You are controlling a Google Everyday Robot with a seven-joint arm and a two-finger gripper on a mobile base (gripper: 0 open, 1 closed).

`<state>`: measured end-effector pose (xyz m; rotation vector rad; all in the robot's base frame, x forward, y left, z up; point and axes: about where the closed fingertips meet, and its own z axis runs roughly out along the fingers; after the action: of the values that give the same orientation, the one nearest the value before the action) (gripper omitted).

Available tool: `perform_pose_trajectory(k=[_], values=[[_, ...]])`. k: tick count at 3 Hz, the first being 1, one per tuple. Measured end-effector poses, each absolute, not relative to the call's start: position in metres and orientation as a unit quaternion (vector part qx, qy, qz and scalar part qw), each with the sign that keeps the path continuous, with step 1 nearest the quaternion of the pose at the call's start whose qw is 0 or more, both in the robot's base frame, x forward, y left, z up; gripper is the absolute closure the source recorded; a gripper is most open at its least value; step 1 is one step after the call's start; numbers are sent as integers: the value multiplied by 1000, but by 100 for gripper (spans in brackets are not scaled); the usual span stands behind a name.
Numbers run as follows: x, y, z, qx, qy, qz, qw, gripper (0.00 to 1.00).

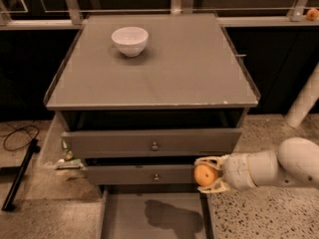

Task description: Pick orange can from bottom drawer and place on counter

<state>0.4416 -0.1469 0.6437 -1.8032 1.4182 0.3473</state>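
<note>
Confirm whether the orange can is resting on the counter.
No: the gripper holds the orange can above the open bottom drawer's edge, below the counter.

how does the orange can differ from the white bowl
The orange can is orange; the white bowl is white. The orange can is a closed ball and clearly smaller; the white bowl is a wider open dish. The orange can is held in the gripper by the right edge of the open bottom drawer; the white bowl rests on the counter, back left. Both are round.
</note>
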Motion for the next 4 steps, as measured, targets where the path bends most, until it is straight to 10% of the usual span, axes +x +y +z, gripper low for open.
perform_pose_trajectory(k=[4], values=[[440, -151, 656, -718, 552, 127, 404, 100]])
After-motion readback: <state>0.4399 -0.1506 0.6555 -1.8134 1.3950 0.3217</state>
